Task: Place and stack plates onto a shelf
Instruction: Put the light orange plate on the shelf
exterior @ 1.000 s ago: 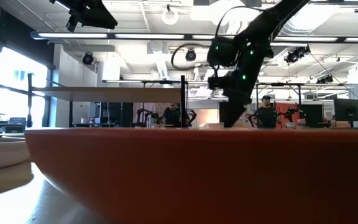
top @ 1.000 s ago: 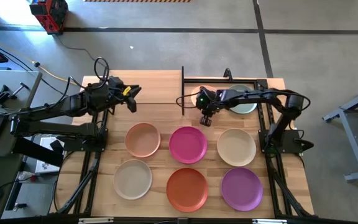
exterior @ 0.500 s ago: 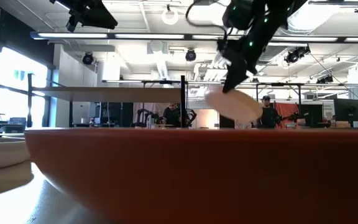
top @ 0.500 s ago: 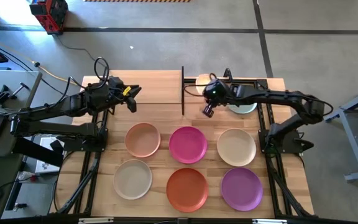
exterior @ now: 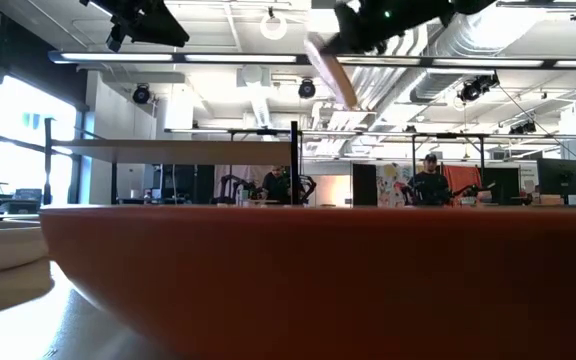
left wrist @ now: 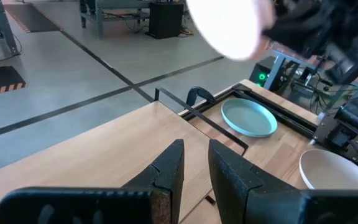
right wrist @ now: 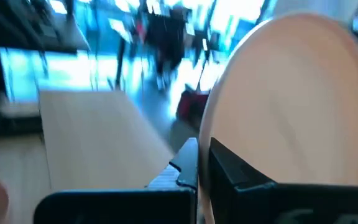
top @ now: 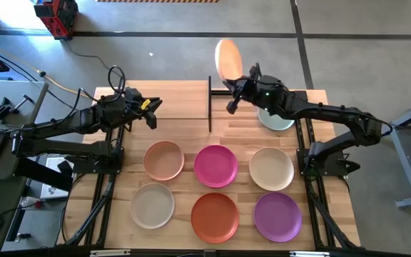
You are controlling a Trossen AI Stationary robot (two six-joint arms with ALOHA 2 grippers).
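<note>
Overhead looks down; low camera sits behind the orange plate [exterior: 298,270].

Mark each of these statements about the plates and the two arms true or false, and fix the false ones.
1. The right gripper holds the peach plate up in the air. True.
2. The pale green plate lies on the shelf. False: it lies on the table, under the right arm.
3. The left gripper holds a plate. False: it is empty.
4. Six plates lie in two rows near the table's front. True.
</note>
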